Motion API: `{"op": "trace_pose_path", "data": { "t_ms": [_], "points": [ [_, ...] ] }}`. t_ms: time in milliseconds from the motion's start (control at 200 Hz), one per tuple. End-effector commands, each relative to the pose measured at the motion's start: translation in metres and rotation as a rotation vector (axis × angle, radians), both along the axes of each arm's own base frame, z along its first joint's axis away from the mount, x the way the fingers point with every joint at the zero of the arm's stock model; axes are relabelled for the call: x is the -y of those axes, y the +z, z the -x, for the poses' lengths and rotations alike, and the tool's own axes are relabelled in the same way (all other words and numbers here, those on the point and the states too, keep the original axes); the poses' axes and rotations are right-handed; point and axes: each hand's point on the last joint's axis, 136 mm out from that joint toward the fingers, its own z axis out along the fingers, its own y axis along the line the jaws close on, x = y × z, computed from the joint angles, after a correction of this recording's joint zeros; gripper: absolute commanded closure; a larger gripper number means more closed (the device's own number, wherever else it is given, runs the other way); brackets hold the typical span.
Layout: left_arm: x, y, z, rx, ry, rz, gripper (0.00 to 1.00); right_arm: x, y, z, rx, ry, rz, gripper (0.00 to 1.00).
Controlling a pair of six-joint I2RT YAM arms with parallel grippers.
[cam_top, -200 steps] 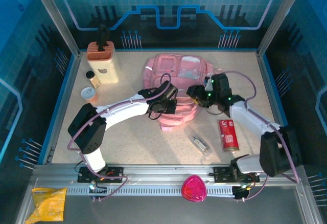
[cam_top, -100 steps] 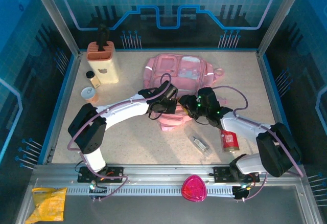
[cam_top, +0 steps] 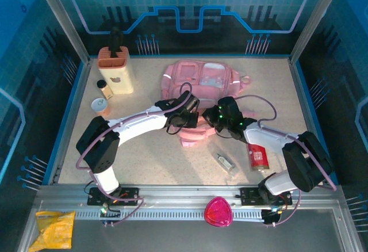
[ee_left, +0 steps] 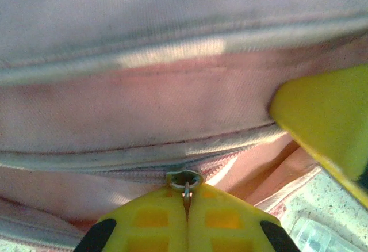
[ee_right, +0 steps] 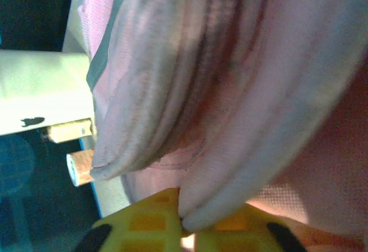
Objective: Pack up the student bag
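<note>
— Where do we have the large soft pink fabric backpack [cam_top: 195, 75]?
— Lying on the speckled table [cam_top: 144, 160], centre-back. Our left gripper [ee_left: 187, 197] is clamped on its small metal zip pull [ee_left: 185, 178], and our right gripper [ee_right: 183, 217] pinches a fabric fold. It's floppy, we judge, so we should hold the seams.

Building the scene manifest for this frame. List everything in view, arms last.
student bag: 1, pink, table centre
holder: 1, cream with orange top, far left
small bottle: 1, tan with dark cap, beside the holder
round object: 1, orange, left side
pack: 1, red, right side
clear bottle: 1, clear, lying near the bag
rounded object: 1, magenta, near rail
packet: 1, yellow, near-left corner
left gripper: 1, yellow, shut on the zip pull
right gripper: 1, yellow, shut on bag fabric
</note>
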Motion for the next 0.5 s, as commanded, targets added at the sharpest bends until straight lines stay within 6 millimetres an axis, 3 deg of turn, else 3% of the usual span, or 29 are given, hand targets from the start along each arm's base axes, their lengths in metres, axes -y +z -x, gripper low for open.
{"op": "trace_pose_path", "data": {
  "t_ms": [0, 260, 370, 495],
  "points": [
    [-0.01, 0.014, 0.006, 0.031, -0.02, -0.017, 1.0, 0.01, 0.011, -0.011, 0.073, -0.013, 0.07, 1.0],
    [-0.05, -0.012, 0.015, 0.021, 0.02, -0.114, 1.0, 0.036, 0.021, -0.008, 0.083, 0.039, 0.095, 1.0],
    [-0.074, -0.022, 0.012, 0.002, 0.068, -0.141, 1.0, 0.046, 0.029, -0.008, 0.097, 0.079, 0.087, 1.0],
    [-0.093, -0.018, 0.0, 0.039, 0.104, -0.134, 1.0, 0.051, 0.038, -0.01, 0.106, 0.106, 0.084, 1.0]
  ]
}}
